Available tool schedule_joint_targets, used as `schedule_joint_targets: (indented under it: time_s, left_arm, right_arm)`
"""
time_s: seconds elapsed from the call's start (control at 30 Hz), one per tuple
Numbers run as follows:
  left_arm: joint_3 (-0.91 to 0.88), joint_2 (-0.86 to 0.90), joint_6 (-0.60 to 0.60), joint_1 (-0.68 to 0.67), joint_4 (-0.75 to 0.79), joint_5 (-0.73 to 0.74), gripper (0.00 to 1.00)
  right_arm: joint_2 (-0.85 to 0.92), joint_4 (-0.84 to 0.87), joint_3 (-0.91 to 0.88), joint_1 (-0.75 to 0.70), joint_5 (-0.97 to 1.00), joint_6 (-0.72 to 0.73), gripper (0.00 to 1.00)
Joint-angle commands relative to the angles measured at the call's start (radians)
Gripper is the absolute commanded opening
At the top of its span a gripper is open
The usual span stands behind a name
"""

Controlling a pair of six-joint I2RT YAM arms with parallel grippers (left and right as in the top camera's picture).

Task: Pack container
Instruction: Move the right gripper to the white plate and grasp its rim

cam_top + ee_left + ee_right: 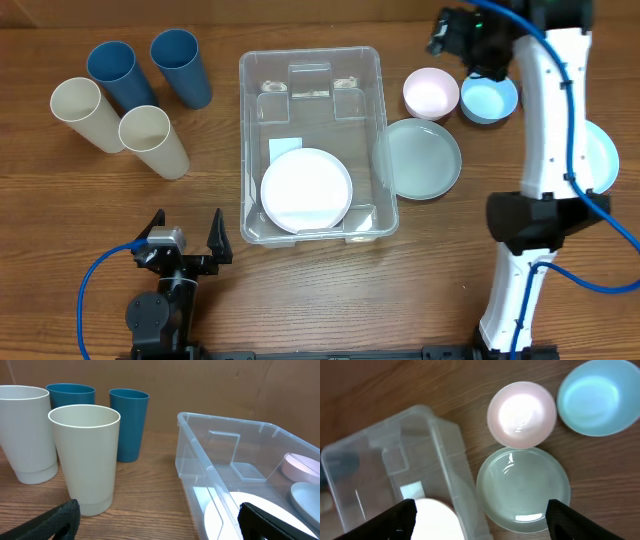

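No readable text anywhere: no brand marks, numbers or signs. The only candidate is a white label (284, 147) on the floor of the container (243, 140), ahead of the left fingers (218, 228) and off to their right. It reads blank from overhead and is too blurred to tell in the right wrist view.
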Motion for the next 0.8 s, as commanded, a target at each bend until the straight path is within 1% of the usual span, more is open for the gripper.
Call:
schedule_joint_targets:
  time_s: [0.0,0.17,0.27,0.37,0.47,0.6,0.67,0.73,0.77]
  left_arm:
    - [-0.004,-0.01,0.012,0.006,-0.003,0.0,1.0]
    - [-0.004,-0.01,0.012,0.006,-0.003,0.0,1.0]
    - [-0.004,-0.01,0.012,0.006,-0.003,0.0,1.0]
    - [-0.004,-0.01,0.012,0.006,-0.003,0.0,1.0]
    - [-0.004,-0.01,0.012,0.006,-0.003,0.0,1.0]
    - [-0.004,-0.01,0.012,0.006,-0.003,0.0,1.0]
    - [-0.004,-0.01,0.012,0.006,-0.003,0.0,1.0]
    - [-0.004,-0.01,0.012,0.006,-0.003,0.0,1.0]
    - [-0.004,-0.01,0.012,0.006,-0.003,0.0,1.0]
  right_arm:
    - [-0.014,0.0,-0.078,-0.06,0.007,0.072,0.85]
    - [-0.014,0.004,-0.312,-0.118,0.159,0.072,0.84]
    - [-0.014,0.033,-0.437,-0.132,0.192,0.092,0.84]
    - [-0.014,0.099,-0.572,-0.132,0.193,0.098,0.83]
    - [-0.014,0.186,-0.724,-0.122,0.185,0.098,0.76]
    - [-0.014,0.306,-0.914,-0.101,0.169,0.098,0.75]
    - [-0.014,0.355,-0.97,-0.099,0.147,0.098,0.74]
    - [-0.014,0.394,-1.02,-0.095,0.143,0.098,0.69]
    - [-0.014,0.405,-1.032,-0.095,0.143,0.098,0.61]
